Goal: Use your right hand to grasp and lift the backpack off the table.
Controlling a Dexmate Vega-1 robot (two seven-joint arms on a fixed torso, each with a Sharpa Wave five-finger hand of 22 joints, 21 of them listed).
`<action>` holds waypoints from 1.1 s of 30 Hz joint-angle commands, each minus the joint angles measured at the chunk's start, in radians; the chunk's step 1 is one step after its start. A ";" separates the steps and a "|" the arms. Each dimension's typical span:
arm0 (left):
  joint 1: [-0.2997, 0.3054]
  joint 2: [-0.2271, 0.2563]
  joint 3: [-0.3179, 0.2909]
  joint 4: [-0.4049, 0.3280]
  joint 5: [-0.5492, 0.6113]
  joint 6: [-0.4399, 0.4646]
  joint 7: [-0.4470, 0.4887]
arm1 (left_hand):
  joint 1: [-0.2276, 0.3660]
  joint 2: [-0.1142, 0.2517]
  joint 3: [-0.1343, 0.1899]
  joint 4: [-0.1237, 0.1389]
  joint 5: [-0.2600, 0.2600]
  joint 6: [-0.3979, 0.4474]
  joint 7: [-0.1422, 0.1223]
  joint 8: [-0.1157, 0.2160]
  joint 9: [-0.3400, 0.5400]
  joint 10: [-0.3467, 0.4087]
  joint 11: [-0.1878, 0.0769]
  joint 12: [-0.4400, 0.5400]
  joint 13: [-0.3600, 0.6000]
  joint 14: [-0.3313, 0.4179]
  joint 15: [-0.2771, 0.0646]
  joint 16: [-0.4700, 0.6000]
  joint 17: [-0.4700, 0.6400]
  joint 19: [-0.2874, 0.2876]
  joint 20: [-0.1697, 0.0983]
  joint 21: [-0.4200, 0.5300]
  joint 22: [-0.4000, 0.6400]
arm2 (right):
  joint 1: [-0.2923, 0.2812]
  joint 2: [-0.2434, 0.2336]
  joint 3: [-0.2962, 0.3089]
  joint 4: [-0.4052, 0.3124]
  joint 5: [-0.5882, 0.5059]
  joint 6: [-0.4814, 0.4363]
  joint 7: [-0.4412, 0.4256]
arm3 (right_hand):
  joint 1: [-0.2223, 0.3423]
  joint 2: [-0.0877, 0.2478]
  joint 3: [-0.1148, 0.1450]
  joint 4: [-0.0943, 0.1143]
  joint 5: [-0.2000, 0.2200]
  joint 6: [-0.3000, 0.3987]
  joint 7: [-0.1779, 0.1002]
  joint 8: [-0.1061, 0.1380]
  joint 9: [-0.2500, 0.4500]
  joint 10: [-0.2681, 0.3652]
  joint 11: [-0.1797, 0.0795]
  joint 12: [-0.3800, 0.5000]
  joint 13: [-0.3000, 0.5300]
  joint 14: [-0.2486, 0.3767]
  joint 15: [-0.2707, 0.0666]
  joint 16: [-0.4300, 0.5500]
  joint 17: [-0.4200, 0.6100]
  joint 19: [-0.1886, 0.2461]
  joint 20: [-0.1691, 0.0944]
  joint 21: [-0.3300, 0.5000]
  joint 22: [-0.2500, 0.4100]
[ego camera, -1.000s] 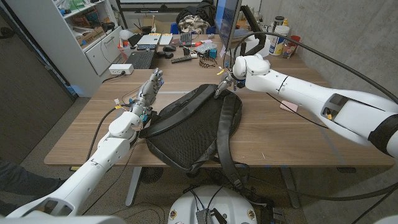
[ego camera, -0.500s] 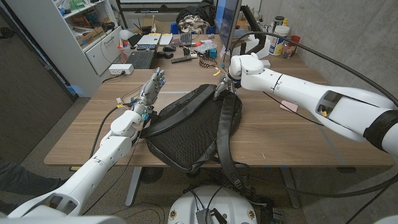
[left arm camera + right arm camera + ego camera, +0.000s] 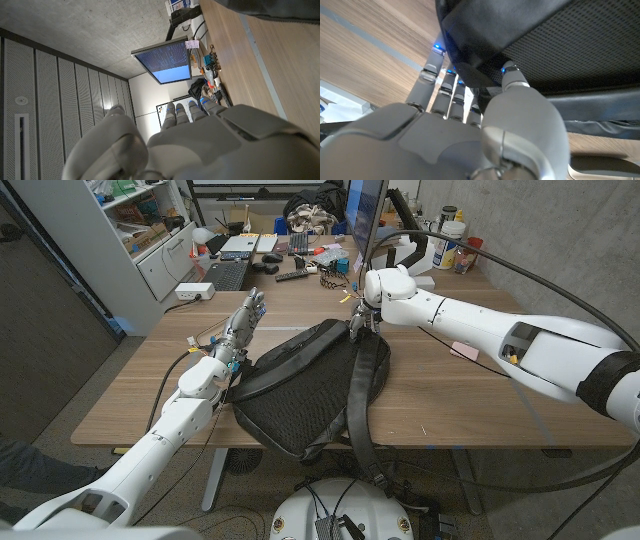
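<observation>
Head view, backpack (image 3: 300, 390): it is seen lying flat on the wooden table (image 3: 470, 395), near the front edge, with one strap trailing over that edge.
Head view, right hand (image 3: 362, 320): it is placed at the backpack's far top end, fingers pointed down onto the fabric where the straps meet; whether they are closed on anything cannot be told here.
Head view, left hand (image 3: 240, 328): it is held just beside the backpack's left edge, fingers extended and close together, with nothing held.
Left wrist view, left hand (image 3: 200, 140): its fingers are seen stretched out side by side, with no object between them; a monitor (image 3: 164, 62) is seen beyond.
Right wrist view, right hand (image 3: 465, 125): the fingers (image 3: 434, 65) are reached out along the table under a dark fold at the top of the backpack (image 3: 560, 55), with the thumb set against the fold from the other side; the pinch is judged as forming, not yet firm.
Step in hand: a hold on the top fold or handle is being sought.
Doing it well: the fold should be gathered fully between thumb and fingers before any lift is begun, and the lift is best made straight up so the trailing strap is drawn clear without snagging.
</observation>
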 commanded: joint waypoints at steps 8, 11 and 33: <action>0.010 0.007 -0.010 -0.025 -0.007 0.017 0.019 | 0.003 0.009 -0.007 -0.002 -0.004 0.004 0.000 0.002 0.003 0.008 -0.002 0.001 0.006 0.003 0.002 0.006 0.005 -0.003 0.007 -0.004 0.003 | -0.099 -0.049 0.049 -0.112 -0.053 0.011 -0.216 | 0.290 0.041 -0.121 0.015 -0.014 0.175 -0.049 0.288 0.382 0.111 -0.175 0.444 0.563 0.106 -0.181 0.438 0.597 0.035 -0.196 0.220 0.161; 0.008 0.009 -0.010 -0.024 -0.009 0.020 0.015 | 0.003 0.010 -0.007 -0.002 -0.004 0.004 0.000 0.002 0.003 0.009 -0.001 0.001 0.006 0.003 0.002 0.006 0.005 -0.002 0.008 -0.004 0.003 | -0.122 -0.057 0.071 -0.126 -0.050 0.020 -0.255 | 0.337 0.064 -0.148 0.029 -0.023 0.220 -0.073 0.462 0.625 0.158 -0.203 0.613 0.833 0.116 -0.191 0.552 0.795 0.020 -0.237 0.376 0.257; -0.014 0.005 0.000 -0.005 -0.005 0.025 0.001 | 0.004 0.012 -0.010 -0.002 -0.005 0.007 -0.002 0.002 0.003 0.009 0.001 0.000 0.006 0.003 0.002 0.005 0.005 -0.001 0.010 -0.007 0.003 | -0.214 -0.122 0.175 -0.269 -0.073 -0.052 -0.381 | 0.406 0.081 -0.134 0.029 -0.003 0.217 -0.073 0.519 0.709 0.187 -0.201 0.954 0.843 0.248 -0.186 0.747 0.934 0.074 -0.245 0.638 0.347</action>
